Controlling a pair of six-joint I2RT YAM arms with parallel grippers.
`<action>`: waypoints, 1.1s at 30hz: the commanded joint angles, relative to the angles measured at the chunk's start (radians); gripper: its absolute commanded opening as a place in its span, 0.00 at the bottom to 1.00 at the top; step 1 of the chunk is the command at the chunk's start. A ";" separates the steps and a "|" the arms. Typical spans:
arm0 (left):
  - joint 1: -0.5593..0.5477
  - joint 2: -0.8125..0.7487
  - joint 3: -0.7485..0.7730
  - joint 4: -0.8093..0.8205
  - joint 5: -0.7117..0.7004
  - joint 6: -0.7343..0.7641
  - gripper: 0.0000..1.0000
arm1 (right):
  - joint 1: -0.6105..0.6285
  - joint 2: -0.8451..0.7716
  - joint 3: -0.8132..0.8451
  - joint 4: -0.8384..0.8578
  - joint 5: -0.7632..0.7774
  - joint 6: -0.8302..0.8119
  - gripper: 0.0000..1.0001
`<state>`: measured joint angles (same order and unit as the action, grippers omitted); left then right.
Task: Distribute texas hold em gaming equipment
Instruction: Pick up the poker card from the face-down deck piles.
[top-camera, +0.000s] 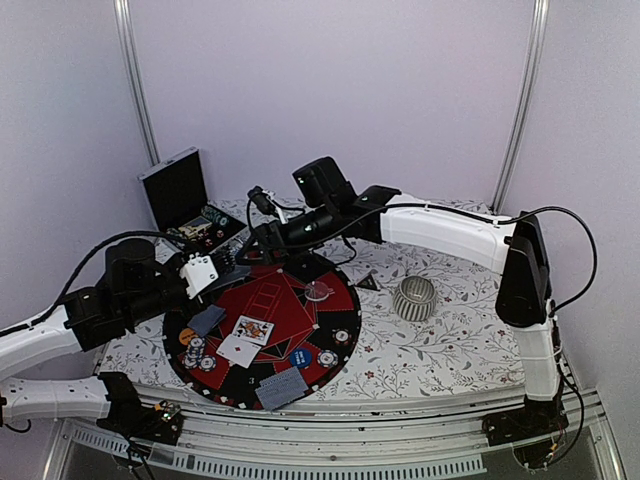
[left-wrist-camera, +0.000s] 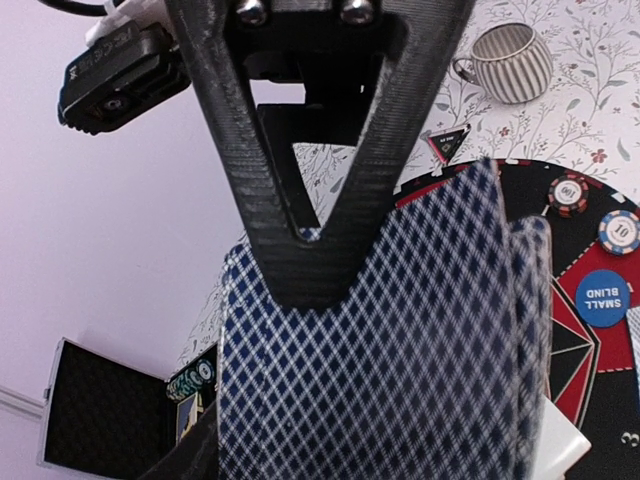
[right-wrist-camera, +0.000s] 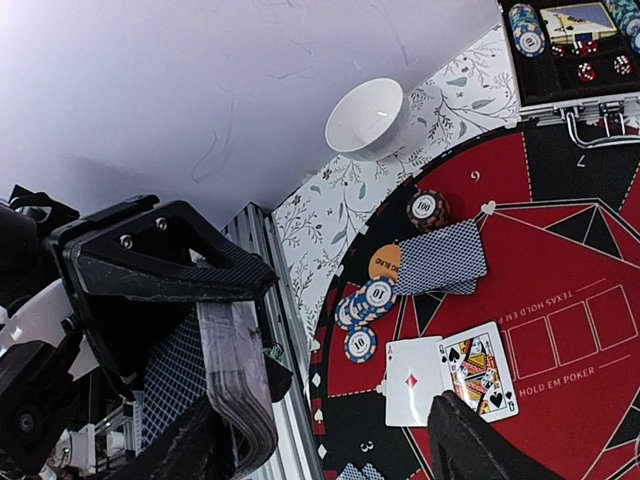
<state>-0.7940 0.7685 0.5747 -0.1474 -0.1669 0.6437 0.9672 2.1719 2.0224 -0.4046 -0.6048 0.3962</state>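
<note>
My left gripper (top-camera: 232, 267) is shut on a deck of blue diamond-backed cards (left-wrist-camera: 400, 350), held over the far left edge of the round poker mat (top-camera: 300, 305). My right gripper (top-camera: 260, 243) hovers right beside it with its jaws wide open and empty (right-wrist-camera: 325, 425); the deck's edge (right-wrist-camera: 232, 400) shows near its left finger. An ace (right-wrist-camera: 415, 380) and a queen (right-wrist-camera: 478, 368) lie face up on the mat. Face-down pairs lie at the left (right-wrist-camera: 440, 257) and at the near edge (top-camera: 282, 387). Also there are an orange button (right-wrist-camera: 383, 262), a blue disc (left-wrist-camera: 603, 297), a clear disc (top-camera: 319, 291) and chips (right-wrist-camera: 362, 310).
An open black case (top-camera: 185, 200) with chips stands at the back left. A ribbed silver cup (top-camera: 414, 297) sits right of the mat on the floral cloth. A white bowl (right-wrist-camera: 368, 118) shows left of the mat in the right wrist view. More chips (left-wrist-camera: 567, 193) lie on the mat's right side.
</note>
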 joint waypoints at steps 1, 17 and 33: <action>-0.011 -0.012 -0.001 0.045 -0.006 0.001 0.50 | -0.010 -0.043 0.021 -0.035 -0.036 -0.012 0.65; -0.011 -0.008 -0.002 0.045 -0.007 -0.001 0.50 | -0.008 -0.084 0.025 -0.025 -0.113 0.020 0.33; -0.010 -0.010 -0.002 0.043 -0.007 -0.003 0.50 | -0.004 -0.083 0.030 -0.026 -0.151 0.042 0.03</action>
<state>-0.7948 0.7685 0.5747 -0.1390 -0.1692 0.6437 0.9657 2.1319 2.0228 -0.4267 -0.7319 0.4328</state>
